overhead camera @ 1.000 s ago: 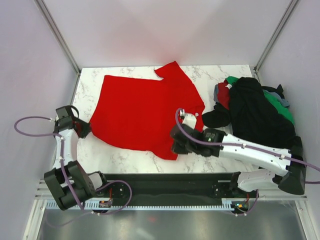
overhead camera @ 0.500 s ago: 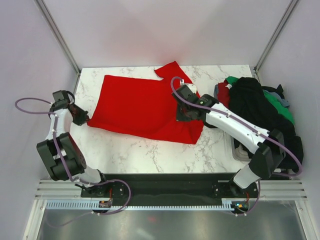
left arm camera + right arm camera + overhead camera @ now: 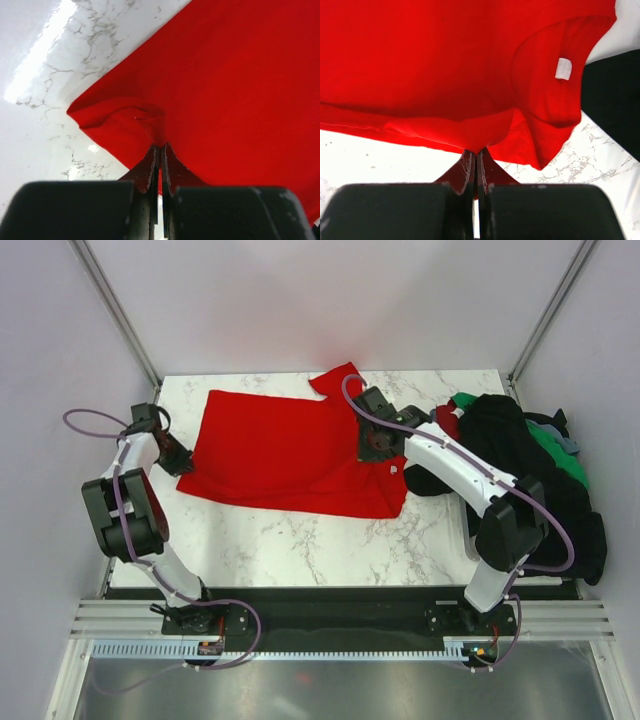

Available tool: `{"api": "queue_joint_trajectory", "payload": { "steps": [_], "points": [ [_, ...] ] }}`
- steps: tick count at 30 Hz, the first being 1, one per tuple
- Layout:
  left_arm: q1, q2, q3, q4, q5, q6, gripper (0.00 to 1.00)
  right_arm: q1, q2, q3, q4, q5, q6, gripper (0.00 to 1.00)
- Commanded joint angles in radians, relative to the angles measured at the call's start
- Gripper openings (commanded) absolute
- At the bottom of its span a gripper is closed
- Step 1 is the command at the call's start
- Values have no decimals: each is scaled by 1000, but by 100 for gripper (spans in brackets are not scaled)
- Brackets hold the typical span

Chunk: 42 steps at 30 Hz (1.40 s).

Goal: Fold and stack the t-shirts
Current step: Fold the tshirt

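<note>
A bright red t-shirt (image 3: 290, 455) is laid across the far left and middle of the bench (image 3: 300, 540), folded over on itself lengthwise, with one sleeve (image 3: 340, 382) left pointing to the far side. Its white neck label (image 3: 563, 68) is shown at the right end (inside the upturned collar). The remaining shirts are heaped at the right edge: a black t-shirt (image 3: 520, 470) is draped on top, with green cloth (image 3: 556, 452), dark red cloth (image 3: 447, 428) and grey-blue cloth (image 3: 434, 423) showing at its edges.

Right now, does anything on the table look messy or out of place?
The red t-shirt lies askew, half folded, pinched by the left gripper and right gripper. The other t-shirts, black, green and more, sit in a crumpled heap on the right, unfolded.
</note>
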Motion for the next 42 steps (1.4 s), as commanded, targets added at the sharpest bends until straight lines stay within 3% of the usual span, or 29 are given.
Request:
{"api": "queue_joint_trajectory", "payload": {
  "steps": [1,8,23,26,28,29,30,32,34,35,36,38,42],
  "points": [
    [-20,43,89,-14,-33,56,2,-34,10,36,-17,6,-30,0],
    [-22,105,153,-42,-100,61,2,-82,39,35,-15,3,-52,0],
    [-40,267,290,-60,-76,67,2,-164,151,68,13,-25,-78,0],
    [-43,307,346,-83,-67,63,6,-178,211,116,17,-35,-79,0],
    [-42,356,417,-120,-47,63,9,-201,273,180,13,-38,-79,10],
    [-43,375,451,-138,-35,63,34,-213,296,241,10,-40,-73,21],
    [-43,410,527,-158,-21,67,44,-239,319,277,0,-43,-70,56],
    [-46,419,621,-249,13,76,64,-270,390,391,-77,-42,-58,81],
    [-45,386,627,-253,5,84,73,-281,375,427,-96,-40,-58,83],
    [-43,357,615,-255,-7,89,84,-281,351,397,-93,-37,-55,84],
    [-42,305,576,-254,-34,99,87,-280,284,362,-72,-43,-50,84],
    [-34,249,516,-246,-56,96,90,-276,196,195,-31,-77,-37,84],
    [10,101,220,-139,-22,41,88,-212,-45,-124,75,-179,34,84]
  ]
}}
